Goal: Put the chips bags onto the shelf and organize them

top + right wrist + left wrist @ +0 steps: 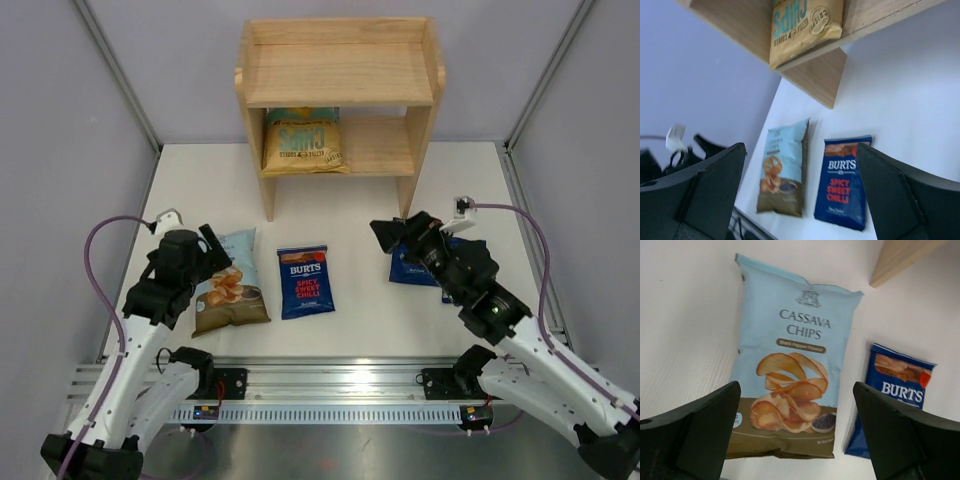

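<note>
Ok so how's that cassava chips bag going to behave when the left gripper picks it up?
Probably light for its size: the cassava chips bag is a sealed film pouch. Likely floppy, sagging from one pinched edge. Its smooth surface may slip in the open left gripper.

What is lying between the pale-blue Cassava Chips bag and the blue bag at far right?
A dark-blue Burts bag, flat on the table, touching neither the Cassava Chips bag nor the half-hidden blue bag. The top view shows it.
</note>
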